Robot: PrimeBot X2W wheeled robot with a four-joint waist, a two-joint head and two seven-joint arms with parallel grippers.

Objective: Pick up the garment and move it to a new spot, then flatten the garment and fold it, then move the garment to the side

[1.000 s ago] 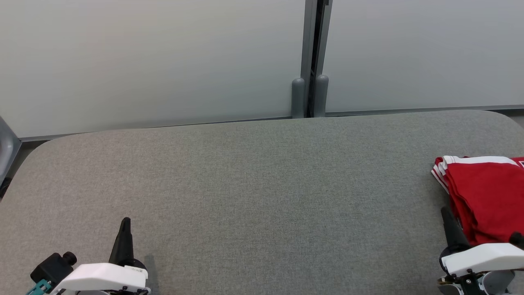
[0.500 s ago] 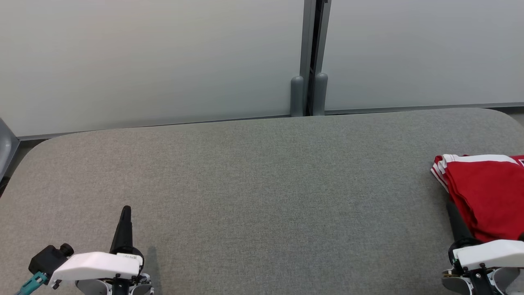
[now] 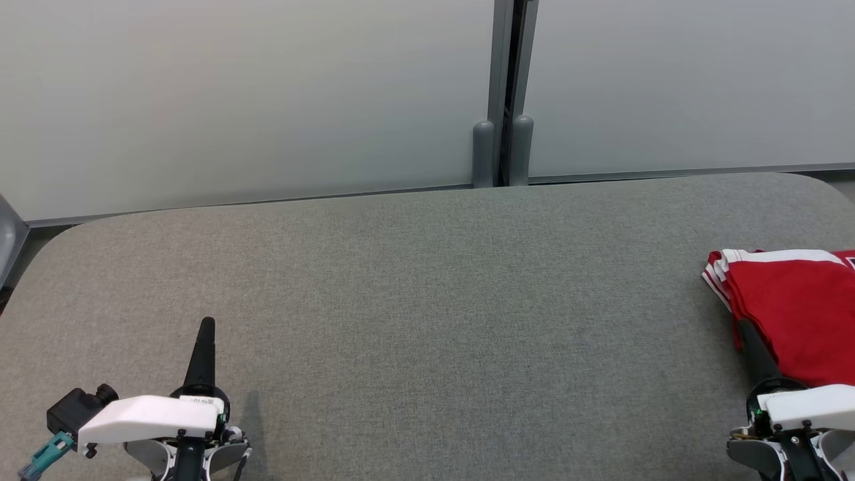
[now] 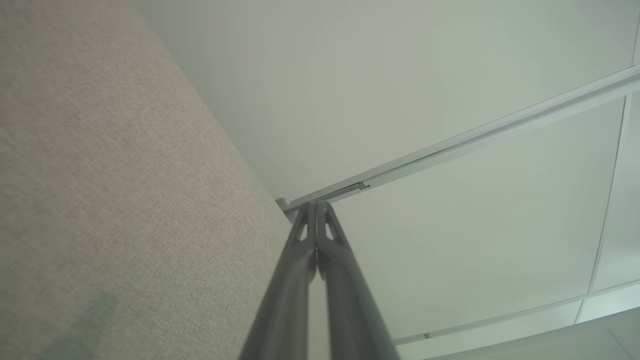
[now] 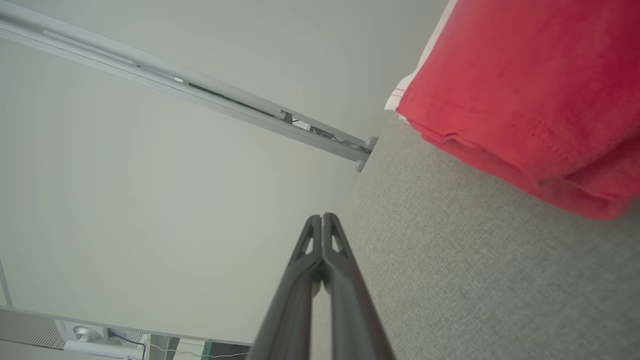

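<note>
Status: garment (image 3: 798,314) sits at the far right edge of the grey fabric tabletop (image 3: 427,300). It's folded into a compact red stack with white striped trim along its left and top edges, and part of it runs off the head view on the right.

Right gripper (image 3: 743,326) is low at the right corner, fingers pressed together with nothing between them. In the head view the finger runs along the garment's left edge; can't tell if it touches the cloth there. In the right wrist view the closed tips point at the pale wall. The red fold is off to the upper right, with grey surface between it and the tips.

Left gripper (image 3: 206,324) is at lower left, fingers also together and holding nothing. It points up the view over the tabletop, well apart from the garment. Left wrist view shows the two fingers meeting at the tip, tabletop on the left.

Behind the table, frosted pale panels (image 3: 267,100) are split by a grey upright post (image 3: 505,87).
</note>
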